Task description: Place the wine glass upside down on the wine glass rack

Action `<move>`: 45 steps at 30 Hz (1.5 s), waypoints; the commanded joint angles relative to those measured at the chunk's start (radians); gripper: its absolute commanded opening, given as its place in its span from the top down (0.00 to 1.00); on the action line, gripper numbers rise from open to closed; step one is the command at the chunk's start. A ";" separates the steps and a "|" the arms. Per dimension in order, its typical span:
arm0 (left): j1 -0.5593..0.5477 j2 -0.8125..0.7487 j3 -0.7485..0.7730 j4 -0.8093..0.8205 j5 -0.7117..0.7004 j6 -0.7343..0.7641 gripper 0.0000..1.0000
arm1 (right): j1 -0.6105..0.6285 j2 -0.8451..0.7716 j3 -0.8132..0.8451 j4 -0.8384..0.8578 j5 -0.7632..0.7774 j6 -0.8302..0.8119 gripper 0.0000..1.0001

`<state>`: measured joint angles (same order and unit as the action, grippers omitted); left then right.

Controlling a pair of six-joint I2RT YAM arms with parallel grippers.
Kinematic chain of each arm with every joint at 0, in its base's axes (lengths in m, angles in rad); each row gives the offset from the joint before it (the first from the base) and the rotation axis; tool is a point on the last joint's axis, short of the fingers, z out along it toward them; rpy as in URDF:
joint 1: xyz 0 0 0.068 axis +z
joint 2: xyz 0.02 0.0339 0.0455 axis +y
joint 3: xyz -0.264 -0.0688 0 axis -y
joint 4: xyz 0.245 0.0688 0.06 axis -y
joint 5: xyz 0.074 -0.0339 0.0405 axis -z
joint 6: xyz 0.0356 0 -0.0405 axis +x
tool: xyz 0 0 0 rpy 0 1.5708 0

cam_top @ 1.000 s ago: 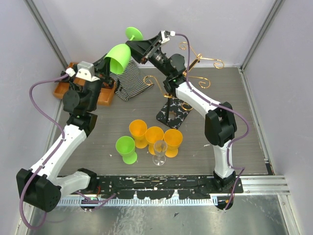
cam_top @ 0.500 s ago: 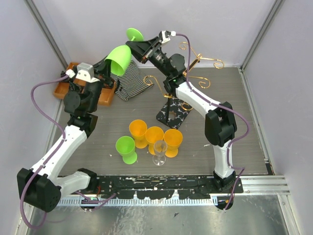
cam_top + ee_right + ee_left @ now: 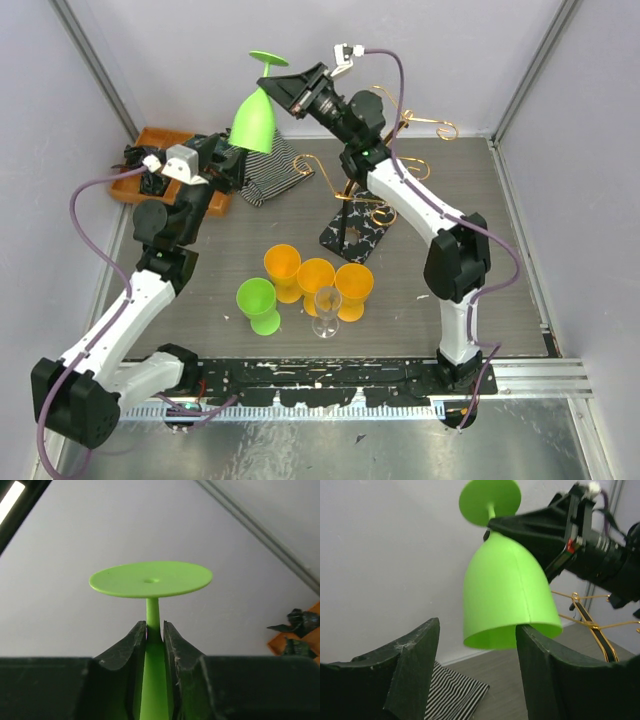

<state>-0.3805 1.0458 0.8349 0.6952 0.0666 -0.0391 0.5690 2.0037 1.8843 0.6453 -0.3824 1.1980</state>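
Observation:
A bright green wine glass (image 3: 254,118) hangs upside down in the air at the back of the table, foot disc on top. My right gripper (image 3: 276,88) is shut on its thin stem (image 3: 153,615) just under the foot (image 3: 150,580). My left gripper (image 3: 232,165) stands open just below the bowl (image 3: 505,590); its fingers (image 3: 415,670) are either side of the rim and grip nothing. The gold wire wine glass rack (image 3: 402,128) rises to the right on its black speckled base (image 3: 358,232), with its scroll arms (image 3: 590,620) behind the glass.
Three orange cups (image 3: 316,275), a green cup (image 3: 258,302) and a clear wine glass (image 3: 327,308) stand at mid-table. A striped cloth (image 3: 268,172) and an orange tray (image 3: 140,172) lie at the back left. Grey walls close in the back and sides.
My left gripper has opened, let go of the green bowl and dropped back. My right gripper has closed on the stem and swung the glass more upright, foot up.

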 commanded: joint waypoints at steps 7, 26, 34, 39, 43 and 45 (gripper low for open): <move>-0.003 -0.152 -0.112 -0.138 -0.011 -0.024 0.25 | -0.106 -0.264 0.042 -0.349 0.088 -0.487 0.99; -0.001 -0.062 0.012 -0.285 -0.173 0.021 0.13 | -0.538 -0.808 -0.463 -0.685 0.347 -1.110 0.99; -0.002 -0.025 0.024 -0.273 -0.183 0.030 0.13 | -0.612 -0.922 -0.742 -0.496 0.314 -1.183 0.99; -0.001 -0.022 0.026 -0.267 -0.192 0.053 0.09 | -0.638 -0.947 -0.921 -0.318 0.277 -1.177 0.99; -0.001 -0.020 0.023 -0.263 -0.200 0.059 0.09 | -0.664 -0.945 -1.024 -0.202 0.245 -1.156 0.99; -0.002 -0.018 0.022 -0.259 -0.201 0.060 0.09 | -0.670 -0.945 -1.067 -0.145 0.227 -1.149 0.99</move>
<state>-0.3805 1.0260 0.8230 0.4000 -0.1150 0.0013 -0.0845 1.0843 0.8623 0.2581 -0.1062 0.0433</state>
